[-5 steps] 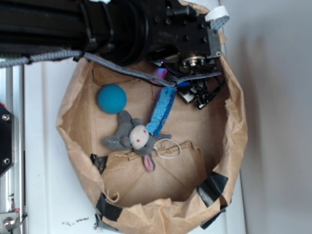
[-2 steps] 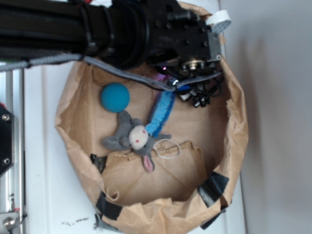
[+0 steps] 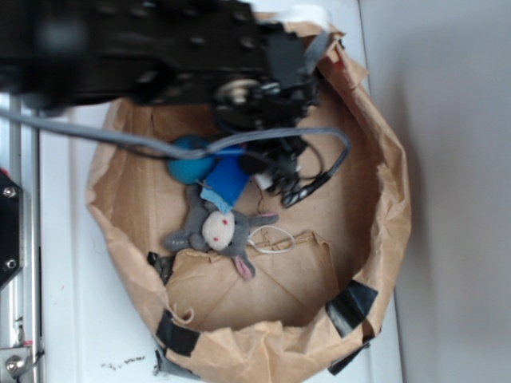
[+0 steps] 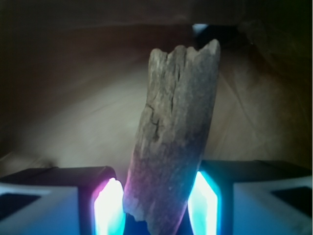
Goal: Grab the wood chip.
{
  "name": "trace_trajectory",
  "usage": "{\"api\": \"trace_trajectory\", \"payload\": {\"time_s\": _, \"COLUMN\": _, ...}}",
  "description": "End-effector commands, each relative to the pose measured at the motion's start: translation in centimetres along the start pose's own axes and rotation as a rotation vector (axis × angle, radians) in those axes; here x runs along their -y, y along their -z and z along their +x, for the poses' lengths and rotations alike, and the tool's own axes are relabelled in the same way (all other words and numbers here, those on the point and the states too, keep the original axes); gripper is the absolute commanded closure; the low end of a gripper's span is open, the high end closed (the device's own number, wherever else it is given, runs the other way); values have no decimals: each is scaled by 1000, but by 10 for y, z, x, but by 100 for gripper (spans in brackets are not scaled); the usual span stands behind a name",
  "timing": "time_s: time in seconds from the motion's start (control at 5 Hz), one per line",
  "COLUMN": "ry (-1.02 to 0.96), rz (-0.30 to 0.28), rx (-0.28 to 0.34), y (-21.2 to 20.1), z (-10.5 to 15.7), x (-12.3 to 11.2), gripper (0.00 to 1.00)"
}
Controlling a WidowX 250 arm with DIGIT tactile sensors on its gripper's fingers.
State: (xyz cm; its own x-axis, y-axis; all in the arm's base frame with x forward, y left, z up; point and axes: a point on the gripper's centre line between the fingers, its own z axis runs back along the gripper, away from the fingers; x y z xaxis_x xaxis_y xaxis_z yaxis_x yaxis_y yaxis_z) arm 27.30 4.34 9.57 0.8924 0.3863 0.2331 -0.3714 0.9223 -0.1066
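In the wrist view, the gripper [image 4: 155, 208] was clamped on the rough, grey-brown, bark-like wood chip [image 4: 173, 132], its two glowing fingers [image 4: 108, 208] pressing either side of the lower end. The chip's long axis ran away from the camera, jagged tip leaning slightly right. Beyond lay the crumpled brown paper bag [image 3: 383, 239] on a white table [image 3: 80, 319], beside a grey wall [image 3: 455, 159].
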Motion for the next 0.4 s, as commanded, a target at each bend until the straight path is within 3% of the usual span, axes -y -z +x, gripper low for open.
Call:
{"api": "trace_trajectory", "payload": {"time_s": 0.0, "ry": 318, "rz": 10, "rx": 100, "y": -24, "z": -6, "x": -10, "gripper": 100}}
{"api": "trace_trajectory", "payload": {"time_s": 0.2, "ry": 457, "rz": 78, "rx": 74, "y": -21, "z": -13, "x": -3, "gripper": 100}}
